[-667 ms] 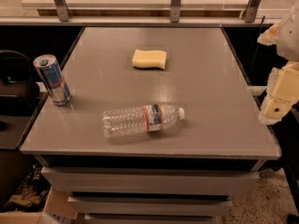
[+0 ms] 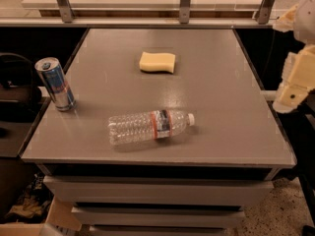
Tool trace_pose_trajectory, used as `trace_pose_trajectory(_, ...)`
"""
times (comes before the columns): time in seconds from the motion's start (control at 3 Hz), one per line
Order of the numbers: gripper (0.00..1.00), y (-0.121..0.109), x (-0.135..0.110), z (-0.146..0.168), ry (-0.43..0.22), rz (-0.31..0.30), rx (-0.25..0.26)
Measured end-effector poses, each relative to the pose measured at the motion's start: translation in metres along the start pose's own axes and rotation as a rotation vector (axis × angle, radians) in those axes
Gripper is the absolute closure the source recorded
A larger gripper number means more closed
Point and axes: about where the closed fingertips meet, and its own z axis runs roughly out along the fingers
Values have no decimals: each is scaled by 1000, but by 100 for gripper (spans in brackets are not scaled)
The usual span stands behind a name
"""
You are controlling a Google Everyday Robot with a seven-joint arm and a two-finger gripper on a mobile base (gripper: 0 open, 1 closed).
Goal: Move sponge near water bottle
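The pale yellow sponge (image 2: 157, 62) lies flat on the grey table (image 2: 216, 82), towards the far middle. The clear water bottle (image 2: 150, 126) with a white cap and red-and-dark label lies on its side near the front middle, cap pointing right. The sponge and bottle are well apart. My gripper (image 2: 295, 82) with cream-coloured fingers hangs at the right edge of the view, beyond the table's right side, far from both and holding nothing.
A blue and silver drink can (image 2: 55, 84) stands upright near the table's left edge. A metal rail with posts (image 2: 184, 4) runs along the far side. Drawers sit under the tabletop at the front.
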Motion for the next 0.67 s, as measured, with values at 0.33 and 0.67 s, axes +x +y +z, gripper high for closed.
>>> trace_pose_trajectory(0.33,0,-42,-23,6,-8,-48,7)
trace_pose_trajectory(0.67,0,-85,-44,19,-14,-80,15)
